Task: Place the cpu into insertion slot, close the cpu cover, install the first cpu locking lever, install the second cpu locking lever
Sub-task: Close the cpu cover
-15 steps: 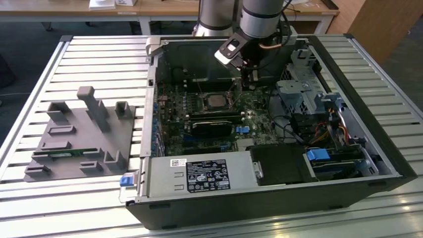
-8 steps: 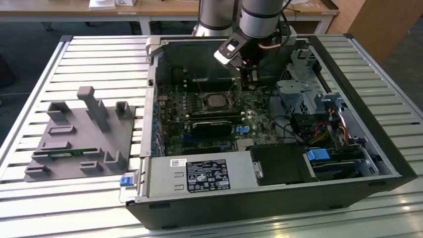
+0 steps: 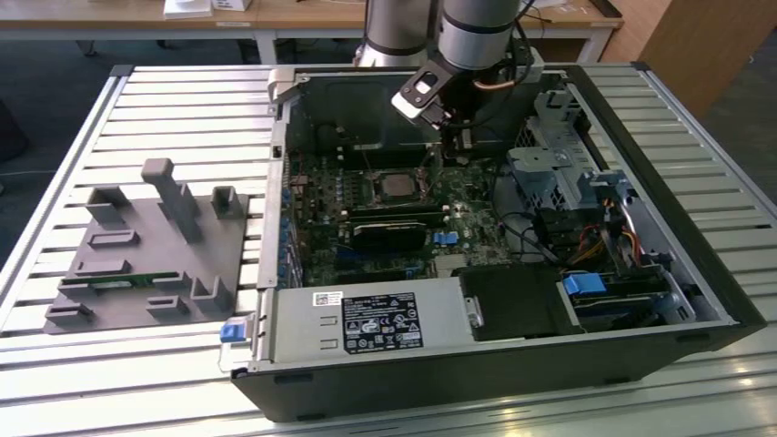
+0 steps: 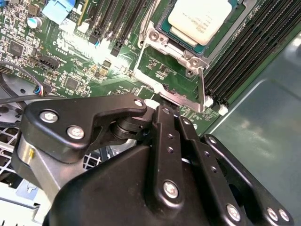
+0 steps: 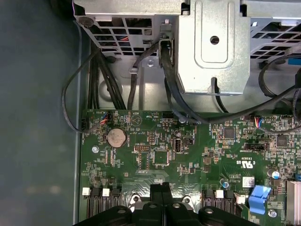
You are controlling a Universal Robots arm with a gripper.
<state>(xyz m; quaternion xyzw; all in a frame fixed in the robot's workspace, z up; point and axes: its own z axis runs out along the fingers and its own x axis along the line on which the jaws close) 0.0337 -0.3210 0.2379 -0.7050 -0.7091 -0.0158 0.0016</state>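
gripper point(image 3: 452, 147): hangs inside the open computer case point(image 3: 486, 387), low over the green motherboard point(image 5: 155, 155), just beside the socket. fingers point(image 4: 164, 141): pressed together in both wrist views, pinching nothing.

cpu point(image 4: 200, 19): lies flat in the insertion slot point(image 4: 164, 23), silver top up; bears faint grey print, too small to read. cpu cover point(image 4: 157, 44): frames the chip as a silver rim; latched or not, cannot tell. thin metal lever point(image 4: 201, 89): runs from the socket corner toward the fingertips, alongside the long black memory slots point(image 4: 244, 56); touching the fingertips or not, cannot tell.

Writing: large black-and-white sticker point(image 3: 378, 323) packed with logos and text on the power supply box point(image 3: 297, 341), small barcode sticker point(image 3: 327, 298) just beside it. White lettering point(image 5: 244, 165) on the motherboard, near a blue clip point(image 5: 259, 197). Coin battery point(image 5: 116, 137) sits near the board edge, below a metal drive cage point(image 5: 211, 42) with black cables.

Surface: slatted metal table point(image 3: 182, 109) under the case. grey moulded fixture point(image 3: 146, 264): rests on the slats at the exterior view's left, apart from the case. Room: wooden desk point(image 3: 304, 14) behind, dark floor.
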